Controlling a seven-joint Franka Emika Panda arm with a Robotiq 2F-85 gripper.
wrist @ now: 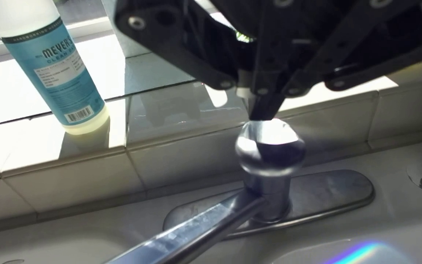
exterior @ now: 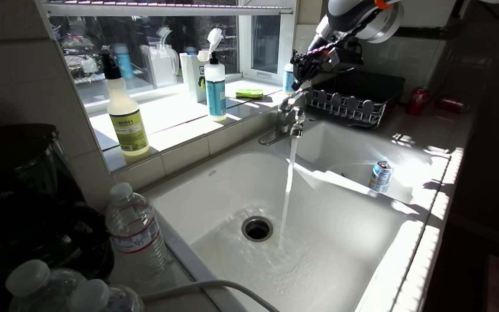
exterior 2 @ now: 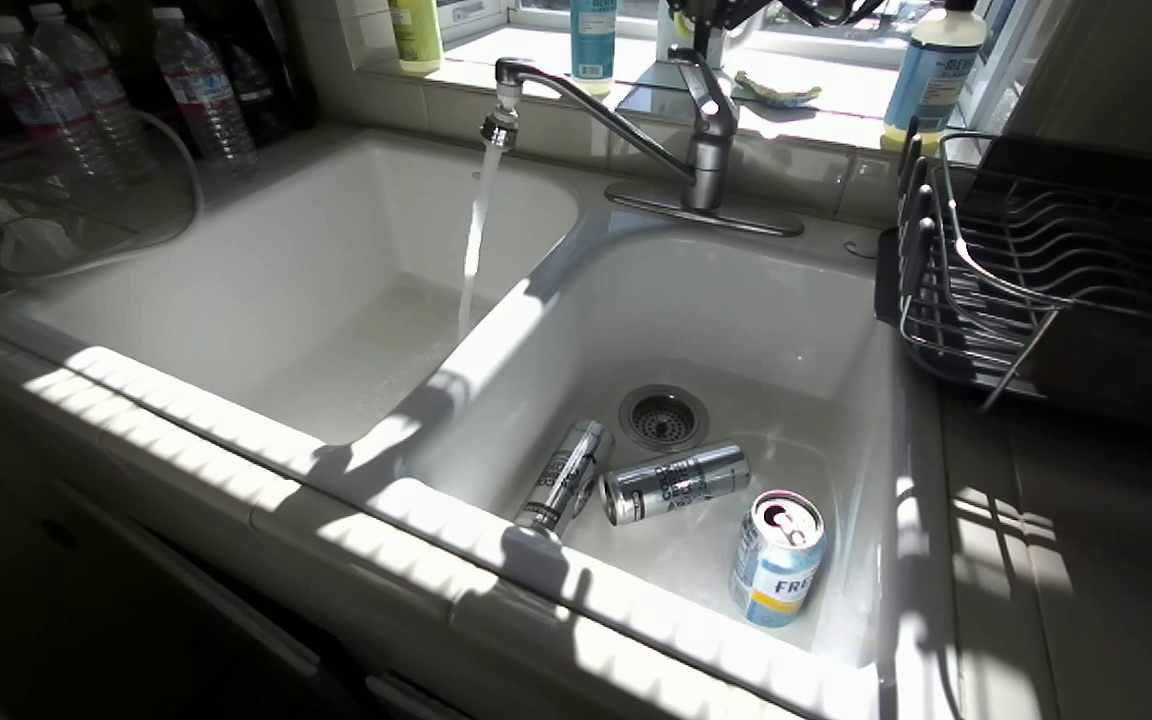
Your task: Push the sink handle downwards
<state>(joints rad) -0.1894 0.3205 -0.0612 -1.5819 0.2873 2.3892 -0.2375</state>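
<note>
The chrome sink handle point(exterior 2: 704, 85) is a lever atop the faucet body point(exterior 2: 707, 170). It tilts up in both exterior views point(exterior: 293, 99). In the wrist view the handle point(wrist: 270, 157) shows as a rounded chrome shape just below my fingertips. My gripper point(wrist: 266, 114) is black and shut, with its fingers together and nothing seen between them. In an exterior view the gripper point(exterior: 297, 85) points down just above the lever; I cannot tell if it touches. Water point(exterior: 290, 177) runs from the spout point(exterior 2: 616, 120) into the white sink point(exterior: 215, 208).
A blue-labelled soap bottle point(wrist: 55, 69) stands on the sill beside the gripper, and another point(exterior 2: 936, 75) near the dish rack point(exterior 2: 1026, 280). A sponge point(exterior: 249, 93) lies on the sill. Cans point(exterior 2: 779, 560) are in the second basin. Water bottles point(exterior: 134, 234) stand by the sink.
</note>
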